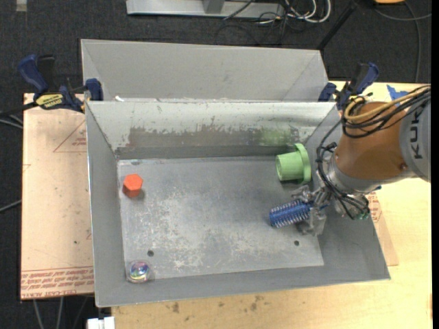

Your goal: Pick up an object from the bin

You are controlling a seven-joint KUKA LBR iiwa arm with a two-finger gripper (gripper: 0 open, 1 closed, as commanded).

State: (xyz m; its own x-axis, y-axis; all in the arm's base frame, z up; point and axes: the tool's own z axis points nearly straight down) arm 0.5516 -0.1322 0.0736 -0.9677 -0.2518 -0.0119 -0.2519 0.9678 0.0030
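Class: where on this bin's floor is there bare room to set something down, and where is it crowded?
Bare: the middle of the bin floor, between the orange block and the blue ridged piece. Crowded: the right side, where that piece, green cylinder and gripper cluster.

One camera above the bin [206,67], looking down slightly obliquely

The bin [206,252] is dull grey metal, streaked with scuffs. At its left lies an orange hexagonal block [132,186]. At its right are a light green cylinder [293,164] and a blue ribbed brush-like piece [287,214]. In its near-left corner sits a glassy, multicoloured marble [138,271].
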